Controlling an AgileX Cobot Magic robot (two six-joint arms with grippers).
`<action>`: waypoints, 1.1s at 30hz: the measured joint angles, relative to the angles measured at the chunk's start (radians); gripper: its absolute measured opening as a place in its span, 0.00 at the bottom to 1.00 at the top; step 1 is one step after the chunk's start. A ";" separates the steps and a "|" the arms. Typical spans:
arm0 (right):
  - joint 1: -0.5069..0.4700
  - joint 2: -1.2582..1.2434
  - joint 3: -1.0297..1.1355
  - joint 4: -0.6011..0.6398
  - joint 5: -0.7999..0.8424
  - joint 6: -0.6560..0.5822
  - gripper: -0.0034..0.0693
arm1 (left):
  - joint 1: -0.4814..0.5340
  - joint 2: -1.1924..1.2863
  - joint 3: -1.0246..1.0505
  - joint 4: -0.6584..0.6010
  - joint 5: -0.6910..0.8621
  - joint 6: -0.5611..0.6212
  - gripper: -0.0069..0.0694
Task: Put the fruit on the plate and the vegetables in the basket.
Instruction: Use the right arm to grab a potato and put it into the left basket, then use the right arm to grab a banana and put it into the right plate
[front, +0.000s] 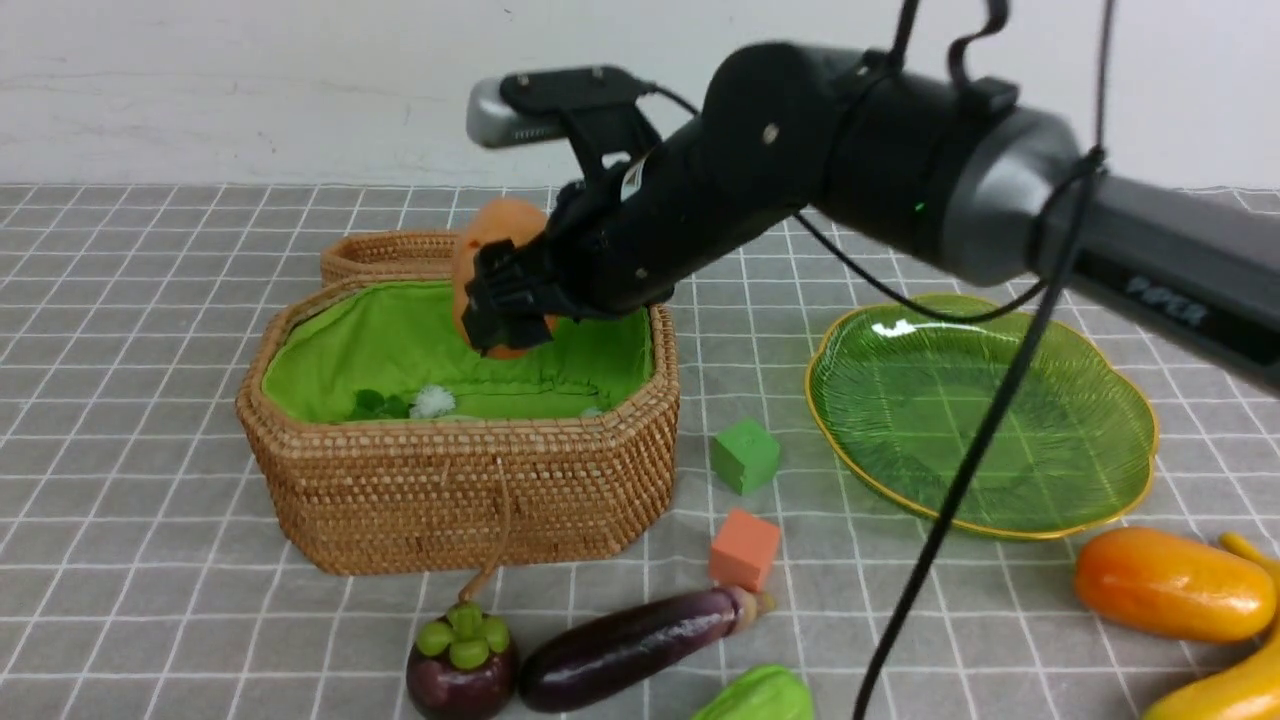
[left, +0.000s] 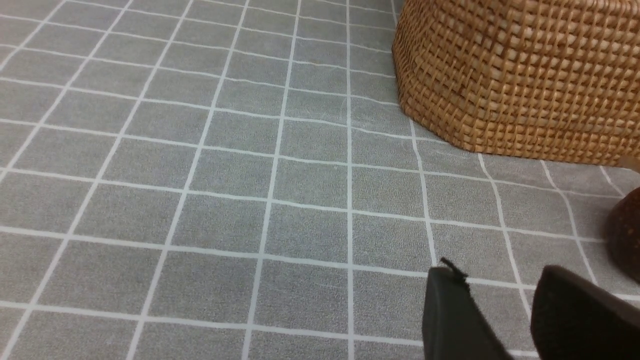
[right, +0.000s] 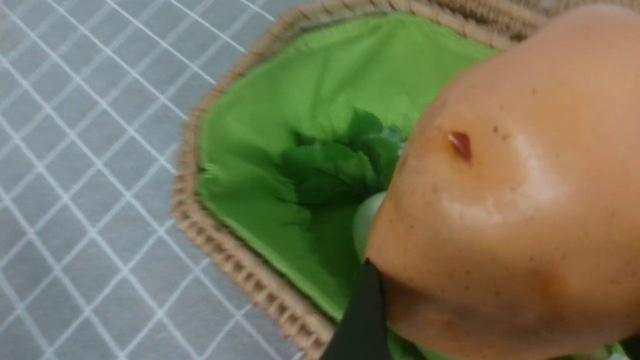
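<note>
My right gripper (front: 505, 300) is open around the tan-orange potato (front: 495, 235), above the open basket (front: 460, 440) over its green lining. In the right wrist view the potato (right: 510, 200) fills the space between the jaws of the right gripper (right: 495, 330), with the radish leaves (right: 330, 165) below it in the basket (right: 220, 240). The green plate (front: 1080, 430) stands bare at the right. Mangosteen (front: 460, 670), eggplant (front: 630, 645) and a light green ridged vegetable (front: 760, 697) lie in front; mango (front: 1170, 583) and banana (front: 1230, 690) lie at the front right. My left gripper (left: 500, 280) is open over the cloth beside the basket (left: 520, 75).
A green cube (front: 745, 455) and an orange cube (front: 744, 548) sit between basket and plate. The basket's woven lid (front: 390, 255) lies open behind it. My right arm reaches across above the plate, its cable hanging over the plate's near side. A grey checked cloth covers the table.
</note>
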 joint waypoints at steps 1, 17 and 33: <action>0.000 0.013 0.000 -0.014 -0.004 0.015 0.87 | 0.000 0.000 0.000 0.000 0.000 0.000 0.40; 0.000 -0.059 -0.001 -0.140 0.119 0.107 0.89 | 0.000 0.000 0.000 0.000 0.000 0.000 0.40; -0.091 -0.421 0.174 -0.540 0.437 0.337 0.86 | 0.000 0.000 0.000 0.000 0.000 0.000 0.40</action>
